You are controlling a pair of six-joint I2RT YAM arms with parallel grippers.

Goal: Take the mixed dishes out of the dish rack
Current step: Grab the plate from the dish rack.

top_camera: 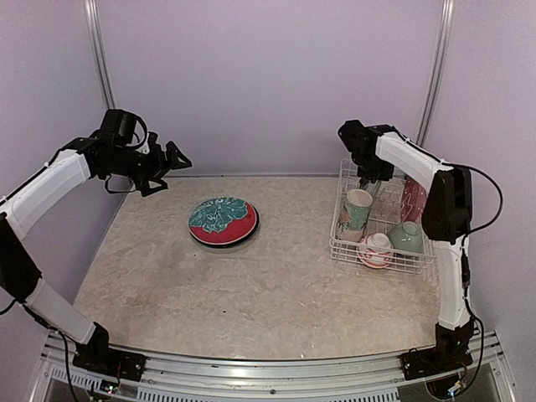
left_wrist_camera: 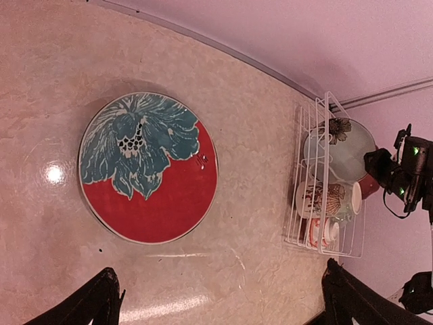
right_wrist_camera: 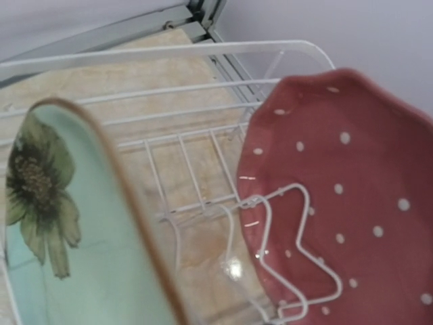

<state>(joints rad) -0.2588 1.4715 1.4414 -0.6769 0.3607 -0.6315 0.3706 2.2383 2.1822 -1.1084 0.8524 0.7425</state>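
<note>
The red-teal floral plate (top_camera: 223, 220) lies flat on the table, left of centre, and also shows in the left wrist view (left_wrist_camera: 149, 166). The white wire dish rack (top_camera: 342, 243) stands at the right. It holds the cream mug (top_camera: 358, 208), the white-pink bowl (top_camera: 376, 249), the mint bowl (top_camera: 407, 237), the upright pink dotted plate (right_wrist_camera: 352, 189) and the upright light teal plate (right_wrist_camera: 61, 237). My left gripper (top_camera: 172, 159) is open and empty, high above the table's back left. My right gripper (top_camera: 366, 173) hangs over the rack's back, at the light teal plate's rim. It is closing, and its fingertips do not show.
The rack (left_wrist_camera: 325, 183) stands close to the right wall and the corner post. The purple back wall lies just behind both grippers. A raised wire loop (right_wrist_camera: 298, 250) of the rack leans on the pink plate. Bare table lies between the floral plate and the rack.
</note>
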